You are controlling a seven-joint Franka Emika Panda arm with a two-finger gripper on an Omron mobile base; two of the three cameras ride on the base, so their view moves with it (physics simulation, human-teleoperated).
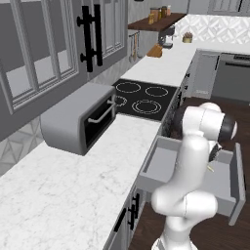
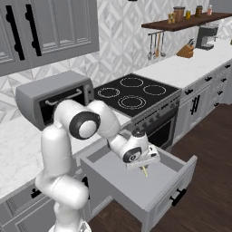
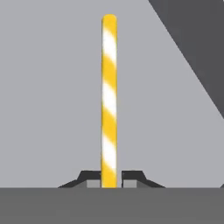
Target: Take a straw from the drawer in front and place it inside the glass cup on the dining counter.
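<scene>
The grey drawer (image 2: 172,181) stands pulled out below the white worktop, seen in the left base view as drawer (image 1: 237,185). My gripper (image 3: 109,177) is down inside it, shut on the straw (image 3: 109,96), a yellow stick with white spiral stripes that runs straight away from the fingertips (image 3: 89,177) over the drawer's grey floor. In the right base view the gripper (image 2: 144,166) hangs over the drawer with the straw (image 2: 145,171) poking below it. The straw (image 1: 210,168) shows as a small yellow tip beside the arm. The glass cup and dining counter are out of view.
A grey toaster oven (image 1: 80,122) sits on the white marble worktop (image 1: 63,195), left of the drawer. A black cooktop (image 2: 133,93) lies beyond. Grey cabinet doors (image 2: 195,106) line the run below. Dark wood floor (image 2: 208,149) lies open to the right.
</scene>
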